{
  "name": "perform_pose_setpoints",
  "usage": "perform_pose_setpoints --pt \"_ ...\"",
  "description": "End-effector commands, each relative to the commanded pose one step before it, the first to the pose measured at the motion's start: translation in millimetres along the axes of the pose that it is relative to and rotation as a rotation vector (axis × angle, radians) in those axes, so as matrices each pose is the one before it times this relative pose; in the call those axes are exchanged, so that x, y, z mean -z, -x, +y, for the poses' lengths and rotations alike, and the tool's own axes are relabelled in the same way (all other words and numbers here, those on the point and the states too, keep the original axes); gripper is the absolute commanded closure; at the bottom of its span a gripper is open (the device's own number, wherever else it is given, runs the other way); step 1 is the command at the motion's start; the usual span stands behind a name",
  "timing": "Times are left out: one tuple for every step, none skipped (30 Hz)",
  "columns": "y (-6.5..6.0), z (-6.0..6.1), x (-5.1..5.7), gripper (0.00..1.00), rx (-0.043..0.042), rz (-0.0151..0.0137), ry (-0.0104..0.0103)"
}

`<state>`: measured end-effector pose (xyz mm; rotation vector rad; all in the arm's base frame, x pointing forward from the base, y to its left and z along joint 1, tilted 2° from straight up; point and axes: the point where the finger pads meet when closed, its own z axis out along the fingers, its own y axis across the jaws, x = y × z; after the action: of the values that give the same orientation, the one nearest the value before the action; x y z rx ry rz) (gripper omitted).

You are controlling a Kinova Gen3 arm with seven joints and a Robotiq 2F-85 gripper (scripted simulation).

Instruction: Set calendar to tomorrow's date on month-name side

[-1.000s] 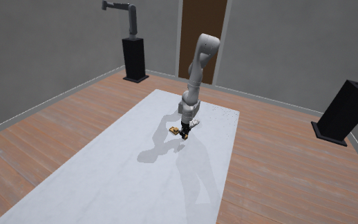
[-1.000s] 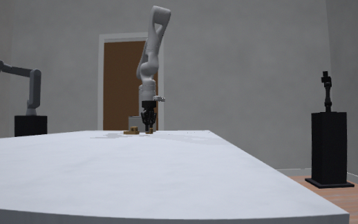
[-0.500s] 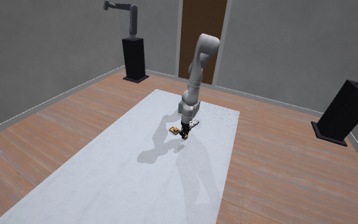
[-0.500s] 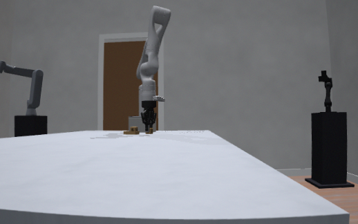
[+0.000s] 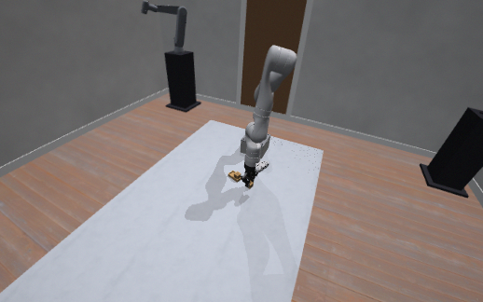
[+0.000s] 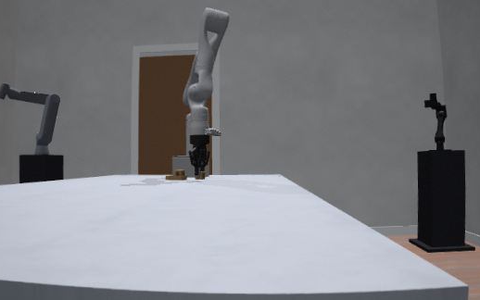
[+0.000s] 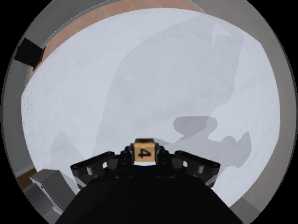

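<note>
The gripper (image 5: 249, 184) (image 6: 199, 173) (image 7: 144, 154) points down and is shut on a wooden cube (image 5: 251, 185) (image 6: 202, 175) (image 7: 144, 151). A black 4 shows on the cube's face in the wrist view, lying on its side there. The held cube is at or just above the table, beside the tray. The wooden tray (image 5: 238, 180) (image 6: 170, 178) lies on the table, to the left of the gripper in the top and exterior views. Another wooden cube (image 5: 237, 174) (image 6: 180, 172) is on the tray; its digit is too small to read. The tray is outside the wrist view.
The white table (image 5: 159, 233) (image 6: 205, 231) (image 7: 80, 95) bears the arm's shadow. The arm's grey base block (image 6: 180, 165) (image 7: 51, 187) stands behind the gripper. A white object shows just behind the gripper. Two black pedestals (image 5: 181, 81) (image 5: 455, 149) with other arms stand off the table.
</note>
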<state>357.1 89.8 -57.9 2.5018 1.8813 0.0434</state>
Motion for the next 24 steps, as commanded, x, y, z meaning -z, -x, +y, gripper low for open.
perform_pose_setpoints --pt "-0.28 0.42 0.47 0.74 -0.00007 0.00086 0.00111" --pt "0.00 0.00 0.00 0.74 0.00000 0.00000 0.00000" --pt "0.00 0.00 0.00 0.74 0.00000 0.00000 0.00000" --pt "0.00 0.00 0.00 0.74 0.00000 0.00000 0.00000" --pt "0.00 0.00 -0.02 0.74 0.00000 0.00000 0.00000" --pt "0.00 0.00 -0.04 0.74 0.00000 0.00000 0.00000" --pt "0.00 0.00 -0.07 0.74 0.00000 0.00000 0.00000" --pt "0.00 0.00 -0.11 0.74 0.00000 0.00000 0.00000" --pt "0.00 0.00 -0.14 0.74 0.00000 0.00000 0.00000" --pt "0.00 0.00 -0.18 0.74 0.00000 0.00000 0.00000" --pt "0.00 0.00 -0.21 0.74 0.00000 0.00000 0.00000" --pt "0.00 0.00 -0.24 0.74 0.00000 0.00000 0.00000" --pt "0.00 0.00 0.00 0.74 0.00000 0.00000 0.00000" --pt "0.00 0.00 0.00 0.74 0.00000 0.00000 0.00000" --pt "0.00 0.00 -0.26 0.74 0.00000 0.00000 0.00000" --pt "0.00 0.00 -0.28 0.74 0.00000 0.00000 0.00000" --pt "0.00 0.00 -0.29 0.74 0.00000 0.00000 0.00000" --pt "0.00 0.00 -0.29 0.74 0.00000 0.00000 0.00000" --pt "0.00 0.00 -0.28 0.74 0.00000 0.00000 0.00000" --pt "0.00 0.00 -0.26 0.74 0.00000 0.00000 0.00000" --pt "0.00 0.00 -0.24 0.74 0.00000 0.00000 0.00000" --pt "0.00 0.00 -0.21 0.74 0.00000 0.00000 0.00000" --pt "0.00 0.00 -0.18 0.74 0.00000 0.00000 0.00000" --pt "0.00 0.00 -0.14 0.74 0.00000 0.00000 0.00000"
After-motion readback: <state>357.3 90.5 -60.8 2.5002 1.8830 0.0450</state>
